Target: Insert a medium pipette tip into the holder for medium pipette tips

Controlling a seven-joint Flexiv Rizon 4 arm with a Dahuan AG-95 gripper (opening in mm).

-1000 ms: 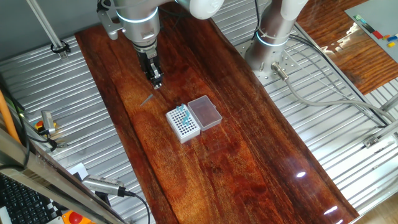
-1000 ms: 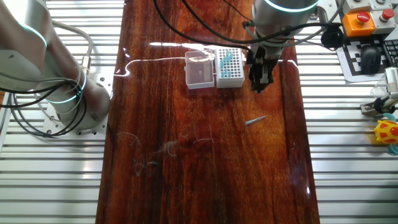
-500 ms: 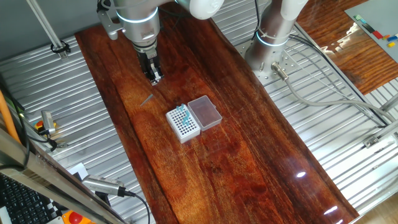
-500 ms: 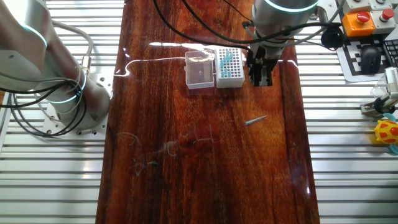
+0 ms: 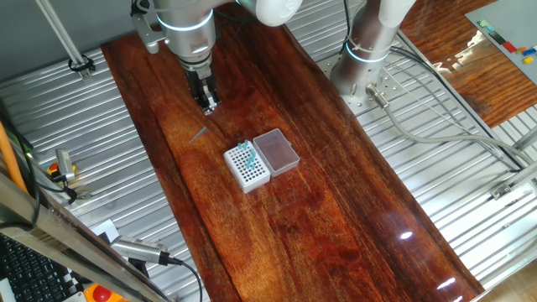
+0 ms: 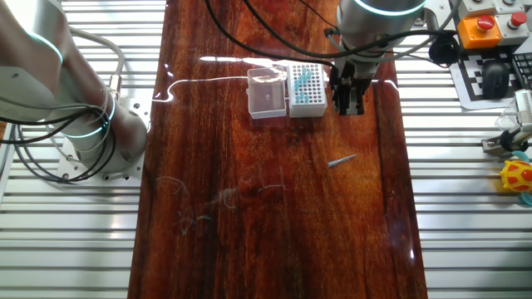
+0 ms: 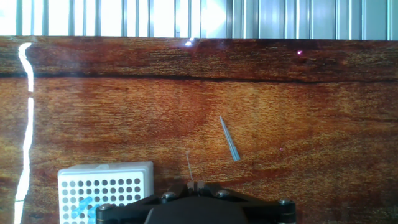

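The medium pipette tip lies flat on the wooden table, by itself. It also shows in the other fixed view and in the hand view. The holder is a white box with a grid of holes, its clear lid open beside it; it also shows in the other fixed view and the hand view. Several blue tips stand in it. My gripper hangs above the table between the tip and the holder. Its jaws are together with nothing held.
The wooden board lies on a ribbed metal bench. A robot base stands at the board's far edge. Control boxes and an emergency stop button sit off the board at one side.
My gripper closed its jaws one second ago. It has held still since. The tip and the holder have not moved.
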